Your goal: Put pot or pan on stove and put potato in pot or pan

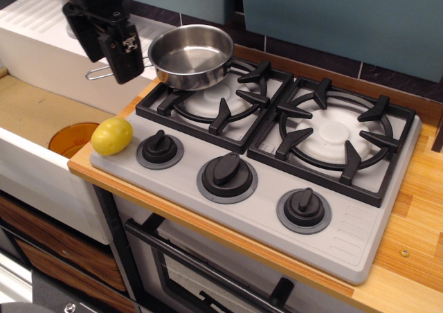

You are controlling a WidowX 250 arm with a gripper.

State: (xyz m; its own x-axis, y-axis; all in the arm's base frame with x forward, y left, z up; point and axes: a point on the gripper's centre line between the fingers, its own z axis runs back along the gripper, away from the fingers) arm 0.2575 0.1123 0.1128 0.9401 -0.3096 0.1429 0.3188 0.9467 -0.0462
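Observation:
The shiny steel pan (190,55) rests on the back left part of the left grate of the grey stove (257,162). Its wire handle (99,73) points left over the sink edge and is partly hidden behind my gripper. The yellow potato (112,136) lies on the stove's front left corner, beside the left knob (160,149). My gripper (107,58) hangs in the air left of the pan, above the handle. Its two black fingers (124,53) stand apart with nothing between them.
A white sink (38,112) lies left of the stove, with an orange cup (71,139) in it near the potato. The wooden counter (415,237) runs along the right and front. A blue-grey wall panel (346,15) stands behind the stove.

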